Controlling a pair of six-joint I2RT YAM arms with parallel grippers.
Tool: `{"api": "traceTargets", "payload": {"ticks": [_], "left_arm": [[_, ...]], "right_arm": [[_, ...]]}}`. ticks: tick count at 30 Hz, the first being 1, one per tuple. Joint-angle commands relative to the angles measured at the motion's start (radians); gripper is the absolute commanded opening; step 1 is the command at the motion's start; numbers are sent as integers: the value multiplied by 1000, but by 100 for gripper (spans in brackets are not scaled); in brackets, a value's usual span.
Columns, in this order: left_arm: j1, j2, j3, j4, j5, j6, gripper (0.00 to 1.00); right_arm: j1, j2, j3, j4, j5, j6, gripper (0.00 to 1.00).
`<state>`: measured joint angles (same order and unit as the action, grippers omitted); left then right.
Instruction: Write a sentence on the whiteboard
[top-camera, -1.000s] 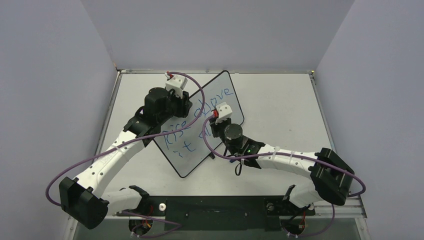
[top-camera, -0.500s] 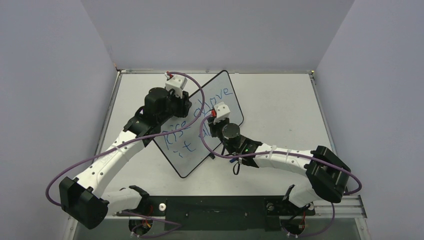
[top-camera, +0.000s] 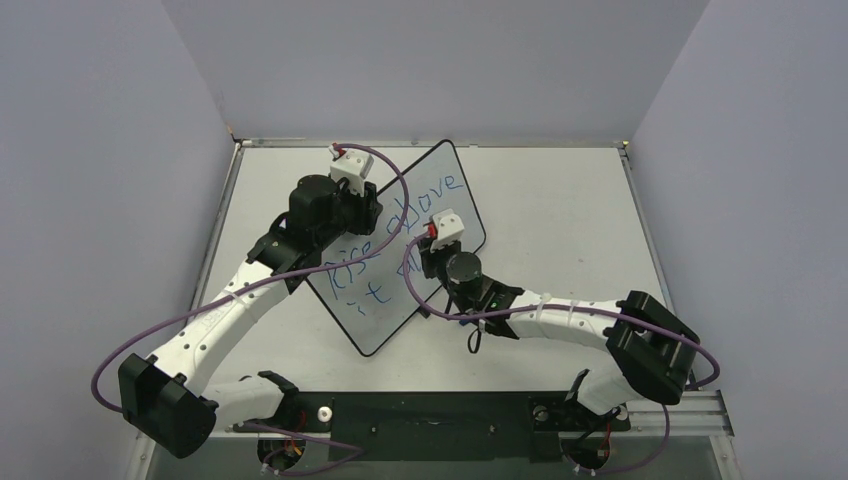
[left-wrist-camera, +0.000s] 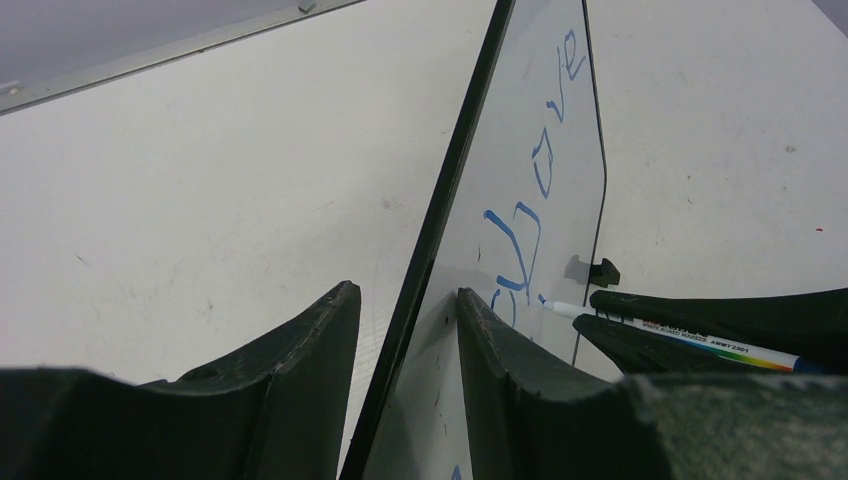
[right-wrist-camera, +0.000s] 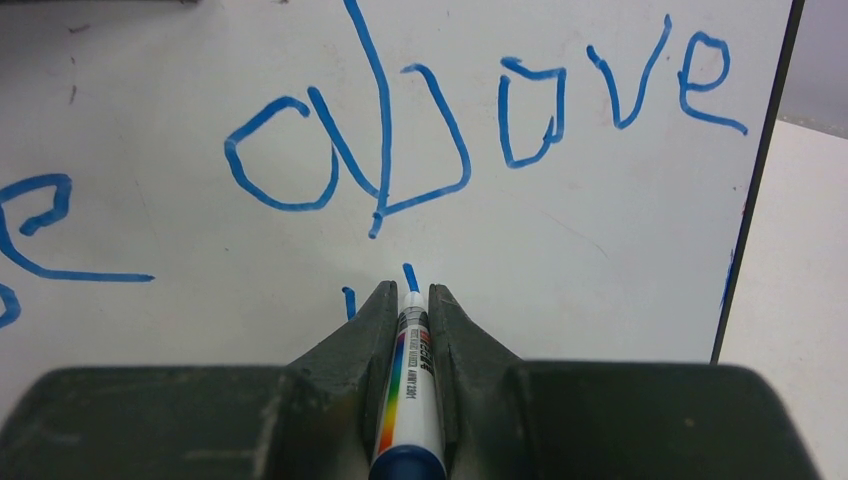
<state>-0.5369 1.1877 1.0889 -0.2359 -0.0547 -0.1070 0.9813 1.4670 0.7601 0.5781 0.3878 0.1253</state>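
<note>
Marker (right-wrist-camera: 410, 390) pinched in your right gripper (right-wrist-camera: 408, 300) is finishing sentence (right-wrist-camera: 380, 140); be pressing lightly, left gripper (left-wrist-camera: 405, 295) clamping whiteboard (left-wrist-camera: 545, 250) edge.

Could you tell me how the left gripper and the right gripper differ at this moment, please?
The left gripper straddles the edge of the whiteboard, jaws apart; the right gripper is shut on a marker. The left gripper comes at the board edge-on, the right gripper faces its written side, marker tip at the surface. Both have black fingers and work at the same board.
</note>
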Motion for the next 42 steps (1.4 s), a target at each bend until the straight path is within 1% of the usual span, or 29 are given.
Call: {"api": "traceTargets", "payload": {"ticks": [1,25,42], "left_arm": [[-11,-25,43,103,35,7,0],[-12,-30,43,104,36,6,0],[-12,-27,43,103,37,6,0]], "right_arm": [[-2,28,-37,15,-27,50,0],[21,45,-114,39,-1,110,0],[15,27,-113,26,30,80,0]]}}
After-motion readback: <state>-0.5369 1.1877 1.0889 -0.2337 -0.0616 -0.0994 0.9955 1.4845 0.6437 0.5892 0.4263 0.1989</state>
